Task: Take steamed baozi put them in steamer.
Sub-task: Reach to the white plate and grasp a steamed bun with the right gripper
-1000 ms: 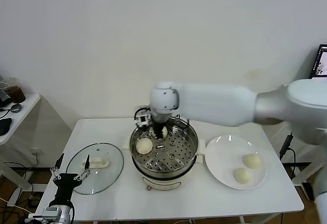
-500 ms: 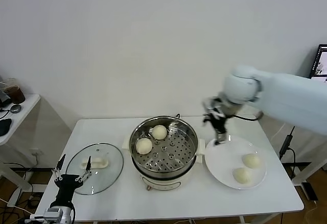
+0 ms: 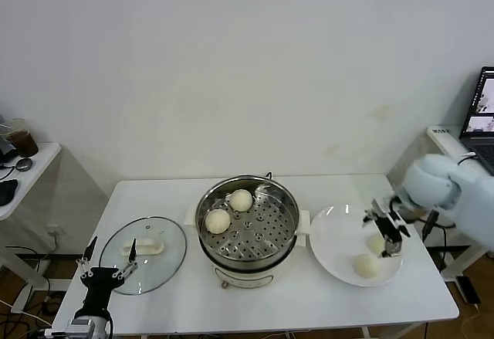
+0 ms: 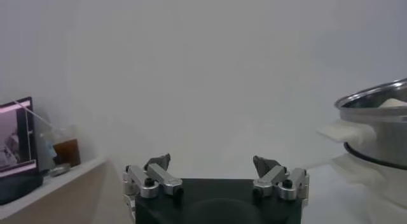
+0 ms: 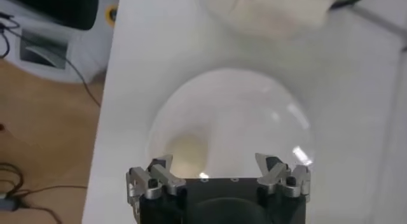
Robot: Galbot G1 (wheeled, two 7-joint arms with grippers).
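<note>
Left gripper [image 3: 104, 276]: parked well above the near left edge of the surface [image 3: 309, 300], fingers spread wide, nothing held.

Glass lid [image 3: 143, 244]: laid flat on the surface, just beyond the left gripper.

Plate [image 3: 336, 235]: set at the right of the surface; two steamed baozi are carried on it, one nearer [image 3: 365, 266], one farther [image 3: 377, 243].

Right gripper [image 3: 387, 227]: held above the plate's right side, over the farther bun, fingers wide apart and empty.

Steamer [image 3: 248, 258]: placed at the centre of the surface; two baozi are seated on its perforated tray, left [image 3: 218, 220] and rear [image 3: 241, 199].
</note>
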